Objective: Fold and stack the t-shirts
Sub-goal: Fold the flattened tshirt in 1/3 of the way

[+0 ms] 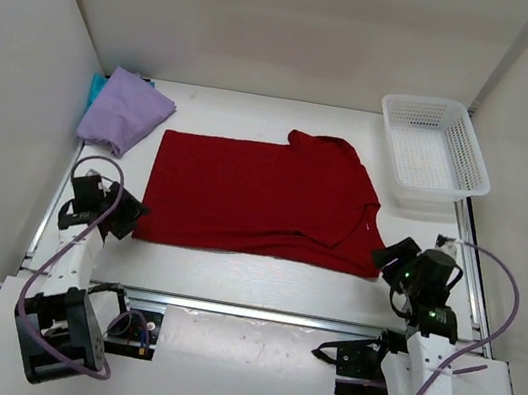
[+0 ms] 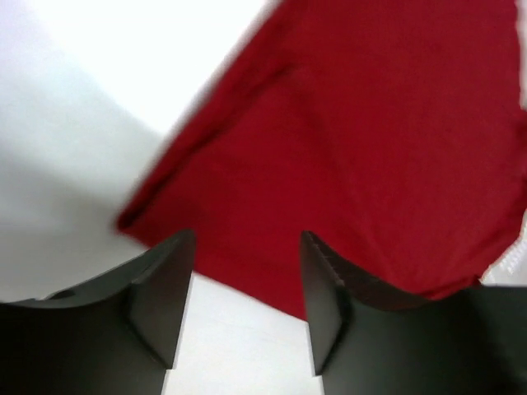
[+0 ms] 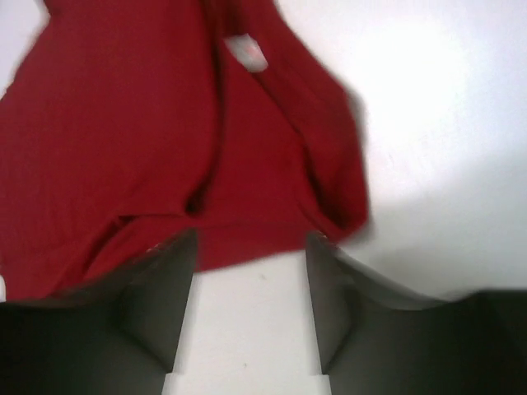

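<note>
Left tool (image 2: 247, 247), right tool (image 3: 251, 243) at red t-shirt (image 1: 254, 196) corners

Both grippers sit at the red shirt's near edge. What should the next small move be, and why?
Probably lift both grippers clear of the cloth, ready for another fold. The left gripper and right gripper stand open and empty at the near corners of the red shirt, which lies flat but far wider than the folded lavender shirt.

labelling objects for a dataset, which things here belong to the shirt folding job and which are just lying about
Job: deep red cloth t-shirt, spread flat; lavender cloth t-shirt, folded; teal cloth t-shirt, peeking from under it.
Lying about: white plastic mesh basket.
</note>
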Robot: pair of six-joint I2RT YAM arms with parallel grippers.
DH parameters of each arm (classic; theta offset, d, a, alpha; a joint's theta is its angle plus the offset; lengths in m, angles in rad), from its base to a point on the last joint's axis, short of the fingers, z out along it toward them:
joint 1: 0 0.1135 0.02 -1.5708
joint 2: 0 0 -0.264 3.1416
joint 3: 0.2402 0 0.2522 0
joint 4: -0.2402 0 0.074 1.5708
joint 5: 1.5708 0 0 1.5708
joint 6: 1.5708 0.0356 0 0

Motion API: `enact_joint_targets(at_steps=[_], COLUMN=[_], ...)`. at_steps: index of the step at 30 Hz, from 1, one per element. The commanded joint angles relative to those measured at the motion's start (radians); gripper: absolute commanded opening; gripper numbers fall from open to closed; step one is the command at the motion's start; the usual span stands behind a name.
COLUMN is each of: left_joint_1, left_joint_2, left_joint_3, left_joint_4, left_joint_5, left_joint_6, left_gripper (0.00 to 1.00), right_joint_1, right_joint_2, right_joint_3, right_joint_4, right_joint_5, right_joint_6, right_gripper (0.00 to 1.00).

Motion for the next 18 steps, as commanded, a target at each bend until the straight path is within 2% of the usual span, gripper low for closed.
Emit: enact_joint_targets(at_steps=[1, 2, 3, 4, 5, 6, 8, 10, 13, 16, 18], left_joint_1=[-0.118, -0.190, -0.273, -0.319, -0.414, -0.460, -0.563, -0.599, -0.653, -0.712, -0.748], left_joint_2=[-0.059, -0.082, -0.102, -0.098, -0.092, -0.072, -0.011, 0.060, 0.180, 0.201, 0.207], left_joint_3=[0.011, -0.014, -0.031, -0.034, -0.034, -0.025, -0.008, -0.002, 0.003, -0.021, -0.055], left_joint_4=[0.114, 0.196, 0.270, 0.298, 0.326, 0.350, 0.407, 0.508, 0.568, 0.611, 0.647], left_joint_5=[0.048, 0.053, 0.051, 0.004, -0.054, -0.082, -0.073, -0.009, 0.033, 0.007, 0.004], left_joint_6=[0.001, -0.011, -0.036, -0.059, -0.067, -0.062, -0.070, -0.091, -0.105, -0.113, -0.122], left_gripper=[0.60, 0.58, 0.52, 0.48, 0.43, 0.40, 0.36, 0.35, 0.33, 0.33, 0.32], right_joint_1=[0.056, 0.088, 0.178, 0.222, 0.319, 0.390, 0.437, 0.403, 0.363, 0.352, 0.371], right_joint_2=[0.097, 0.143, 0.191, 0.205, 0.246, 0.269, 0.376, 0.435, 0.504, 0.564, 0.611], right_joint_3=[0.119, 0.110, 0.104, 0.092, 0.090, 0.090, 0.101, 0.096, 0.083, 0.075, 0.076], right_joint_4=[0.051, 0.101, 0.122, 0.175, 0.220, 0.246, 0.338, 0.396, 0.475, 0.541, 0.568], right_joint_5=[-0.036, -0.055, -0.033, 0.035, 0.077, 0.092, 0.091, 0.037, 0.014, -0.039, -0.053], right_joint_6=[-0.096, -0.095, -0.069, -0.055, -0.049, -0.052, -0.052, -0.052, -0.060, -0.057, -0.047], right_gripper=[0.34, 0.26, 0.12, 0.00, 0.00, 0.00, 0.00, 0.12, 0.24, 0.30, 0.30])
